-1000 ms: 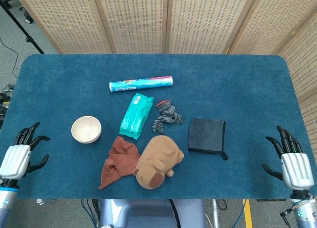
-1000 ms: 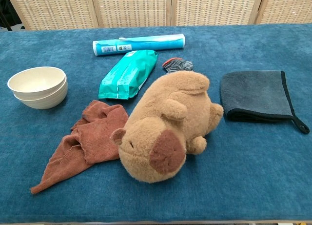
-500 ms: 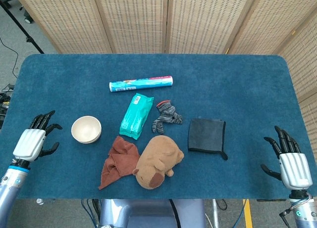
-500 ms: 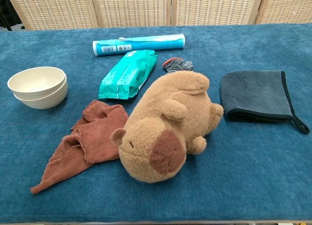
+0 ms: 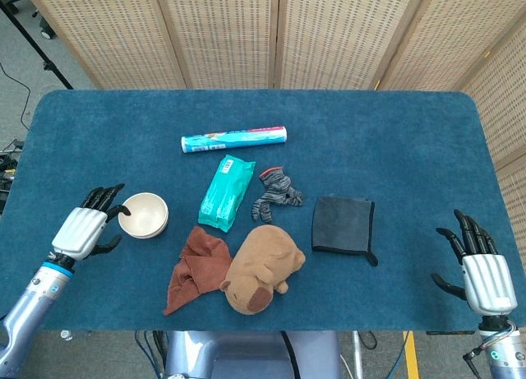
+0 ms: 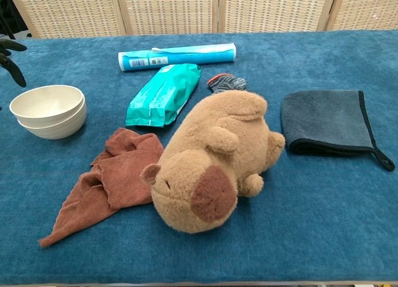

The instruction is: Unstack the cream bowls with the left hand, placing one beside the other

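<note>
Two cream bowls sit stacked, one inside the other, on the left part of the blue table. My left hand hovers just left of the stack, fingers spread and empty; a fingertip reaches close to the rim. The chest view catches only its dark fingertips at the left edge, above the bowls. Far off at the table's front right corner, my right hand is open and holds nothing.
Right of the bowls lie a rust-brown cloth, a brown plush animal, a teal wipes pack, a striped glove, a blue-white roll and a dark grey cloth. Bare blue table lies behind the bowls.
My left hand has moved right and forward across the table, from the left edge to just beside the bowls. Its fingertips now show in the chest view. The right hand barely shifted.
</note>
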Controlling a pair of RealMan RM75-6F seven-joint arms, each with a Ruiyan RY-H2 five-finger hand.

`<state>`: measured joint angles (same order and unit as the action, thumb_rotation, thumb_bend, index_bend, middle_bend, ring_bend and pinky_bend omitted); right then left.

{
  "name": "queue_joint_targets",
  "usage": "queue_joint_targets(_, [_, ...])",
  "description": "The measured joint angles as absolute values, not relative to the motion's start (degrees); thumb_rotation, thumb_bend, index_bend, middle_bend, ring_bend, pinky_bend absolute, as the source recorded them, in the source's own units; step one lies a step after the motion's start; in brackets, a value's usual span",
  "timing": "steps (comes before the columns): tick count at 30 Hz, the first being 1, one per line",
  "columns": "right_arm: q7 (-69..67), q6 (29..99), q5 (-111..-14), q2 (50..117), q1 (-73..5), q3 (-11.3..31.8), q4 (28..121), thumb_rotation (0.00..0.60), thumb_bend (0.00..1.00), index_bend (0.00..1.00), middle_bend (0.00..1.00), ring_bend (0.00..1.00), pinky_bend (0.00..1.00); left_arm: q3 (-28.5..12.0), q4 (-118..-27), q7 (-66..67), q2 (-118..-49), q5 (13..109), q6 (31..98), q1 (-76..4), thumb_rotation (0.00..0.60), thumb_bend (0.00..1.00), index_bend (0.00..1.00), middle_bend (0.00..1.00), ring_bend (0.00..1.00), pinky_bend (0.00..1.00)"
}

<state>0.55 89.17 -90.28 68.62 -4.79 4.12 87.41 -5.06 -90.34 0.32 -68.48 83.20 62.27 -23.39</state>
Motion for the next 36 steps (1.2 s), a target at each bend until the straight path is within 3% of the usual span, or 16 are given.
queue_joint_targets(16, [-1.0,89.6,-89.8,68.2,-4.6,4.4,87.3,0.6,0.16,0.22,0.0,0.0,0.15,-2.8,-92.4,5.8,-70.3,81.9,63.1,-23.1,0.6,0.35,0.37,0.04,0.05,0.05])
queue_joint_targets(36, [-1.1,89.8,-89.8,68.0,-4.4,4.4,87.5,0.6,0.16,0.22,0.0,0.0,0.15,-2.8,-86.4,8.2,-74.4,80.5,64.8,-22.9,0.6,0.36,0.38,0.04,0.05,0.05])
